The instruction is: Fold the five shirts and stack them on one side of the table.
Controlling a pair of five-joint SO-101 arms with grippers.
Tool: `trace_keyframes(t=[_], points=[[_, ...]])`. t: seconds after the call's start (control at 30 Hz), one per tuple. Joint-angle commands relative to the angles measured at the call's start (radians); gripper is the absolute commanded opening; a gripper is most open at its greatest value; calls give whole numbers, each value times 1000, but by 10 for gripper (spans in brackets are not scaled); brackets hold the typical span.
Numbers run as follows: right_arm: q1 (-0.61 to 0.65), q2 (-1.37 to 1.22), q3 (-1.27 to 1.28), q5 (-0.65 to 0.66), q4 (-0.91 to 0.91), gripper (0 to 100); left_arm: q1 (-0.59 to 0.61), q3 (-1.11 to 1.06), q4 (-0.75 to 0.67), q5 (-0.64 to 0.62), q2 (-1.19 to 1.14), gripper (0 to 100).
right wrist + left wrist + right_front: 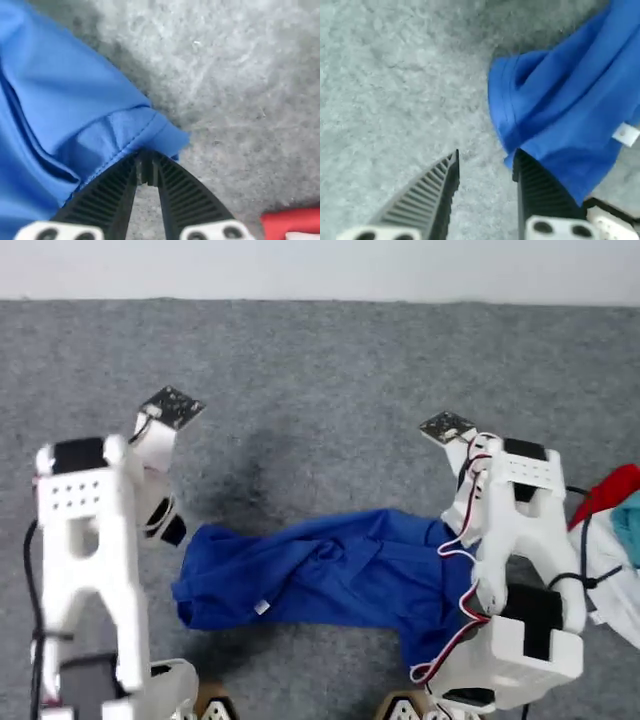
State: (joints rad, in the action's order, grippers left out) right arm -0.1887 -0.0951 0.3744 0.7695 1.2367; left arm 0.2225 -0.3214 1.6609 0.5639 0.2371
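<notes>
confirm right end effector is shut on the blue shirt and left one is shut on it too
No: the left end effector is open beside the blue shirt, as the left wrist view shows. The right end effector is shut on its hem.

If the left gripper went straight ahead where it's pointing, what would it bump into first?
Probably the blue shirt: on the left gripper, one of the fingers is at its hem, the other over grey carpet. Depth is unclear.

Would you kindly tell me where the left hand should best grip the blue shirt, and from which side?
Probably the stitched hem at the blue shirt's bunched end beside the open left hand, approached from the bare carpet side: that edge lies exposed, while the right hand pinches the opposite end.
</notes>
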Motion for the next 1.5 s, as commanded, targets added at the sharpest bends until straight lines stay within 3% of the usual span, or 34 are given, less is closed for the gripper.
trace_keyframes(t=[0.0, 0.17, 0.63, 1.0, 1.33, 1.47], points=[[-22, 15, -2, 2, -16, 9, -89, 145, 51, -51, -187, 171], [-16, 15, -2, 2, -21, 9, -164, 285, 95, -149, -388, 238], [-24, 16, -40, 3, -12, 9, -189, 358, 81, -117, -600, 239], [-25, 16, -75, 75, 4, 9, -173, 575, 83, -112, -838, 239], [-30, 12, -117, 89, -7, 9, -187, 581, 97, 49, -922, 14], [-10, 7, -115, 89, -8, 9, -195, 584, 97, 48, -922, 13]])
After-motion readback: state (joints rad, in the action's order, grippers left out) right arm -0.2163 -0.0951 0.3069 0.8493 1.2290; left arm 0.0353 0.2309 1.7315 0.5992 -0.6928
